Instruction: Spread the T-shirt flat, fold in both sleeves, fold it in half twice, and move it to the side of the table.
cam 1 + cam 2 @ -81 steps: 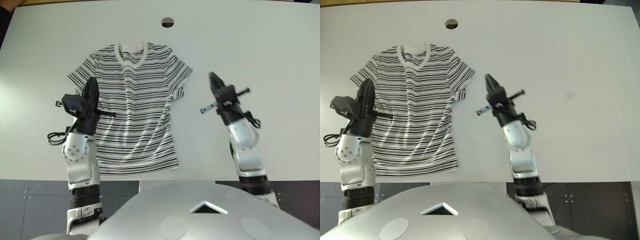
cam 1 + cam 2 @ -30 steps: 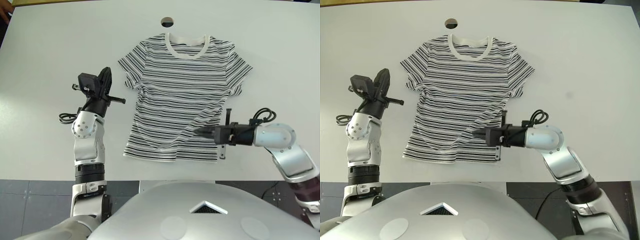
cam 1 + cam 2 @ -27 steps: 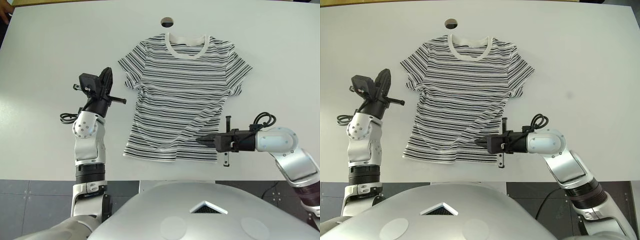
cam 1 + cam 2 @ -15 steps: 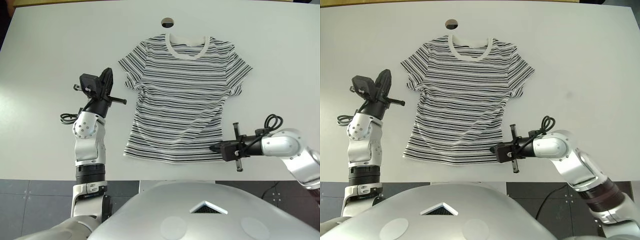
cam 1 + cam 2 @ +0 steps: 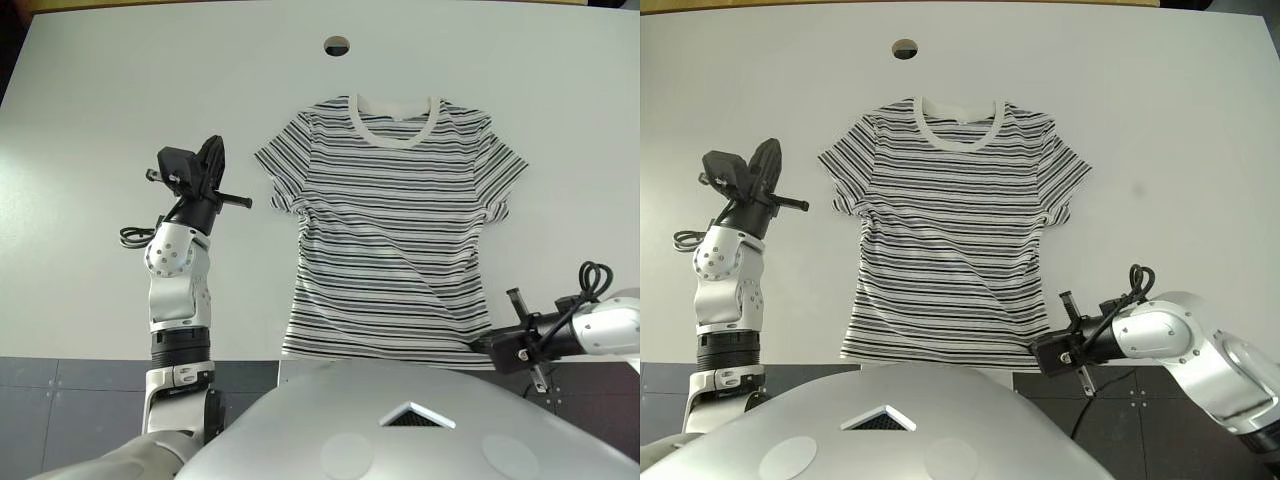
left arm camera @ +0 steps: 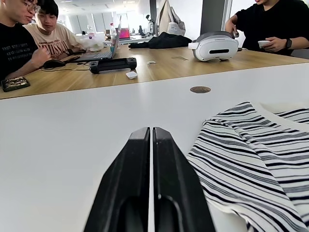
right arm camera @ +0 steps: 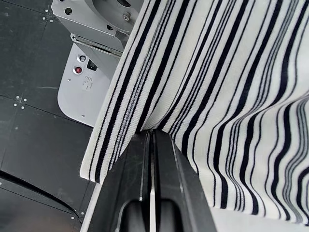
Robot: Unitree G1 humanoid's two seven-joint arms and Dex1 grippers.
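Right gripper (image 5: 1036, 354) pinched shut on T-shirt (image 5: 395, 230) hem corner at near edge of table (image 5: 90, 90); T-shirt lay flat, collar toward far side. Left gripper (image 5: 212, 152) closed, empty, apart on T-shirt's left

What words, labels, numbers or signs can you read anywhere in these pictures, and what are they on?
None can be read.
T-shirt: stripes only, no print.
Table: no marking to read.
Grey panel below the table edge: a red button, no legible label.
Things in the room behind, in the left wrist view: any print is too small to read.
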